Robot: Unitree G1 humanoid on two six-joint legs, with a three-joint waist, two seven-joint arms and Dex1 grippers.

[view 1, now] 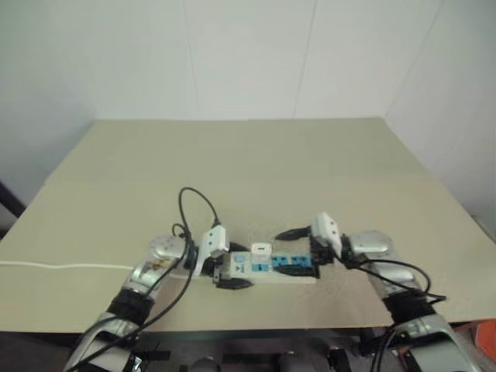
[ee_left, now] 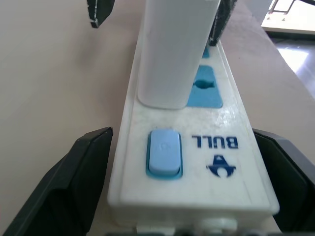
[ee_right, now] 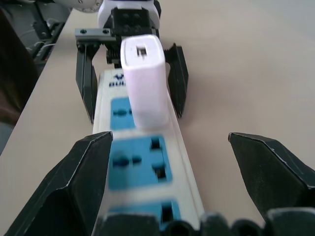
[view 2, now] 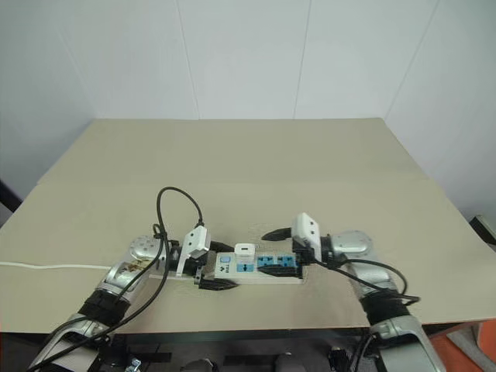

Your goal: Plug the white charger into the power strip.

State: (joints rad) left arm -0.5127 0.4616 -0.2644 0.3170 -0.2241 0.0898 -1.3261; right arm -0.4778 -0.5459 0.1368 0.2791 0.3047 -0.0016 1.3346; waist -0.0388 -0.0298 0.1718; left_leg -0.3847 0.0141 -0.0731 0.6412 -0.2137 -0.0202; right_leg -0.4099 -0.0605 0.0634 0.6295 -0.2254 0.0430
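The power strip [view 1: 288, 267] lies flat near the table's front edge, blue socket faces up. The white charger [view 1: 261, 249] stands upright in a socket close to the strip's switch end [ee_left: 165, 152]. My left gripper [view 1: 231, 266] is open, with one finger on each side of that switch end, close beside the strip's sides. My right gripper [view 1: 298, 252] is open wide at the opposite end, one finger over the strip's sockets, the other off beyond its back side. Neither gripper touches the charger [ee_right: 145, 83].
The strip's thin white cord [view 1: 62, 267] runs off to the left across the beige table [view 1: 248, 163]. The table's front edge is just below the strip. White walls close off the back and right. An orange object [view 1: 487, 341] sits beyond the front right corner.
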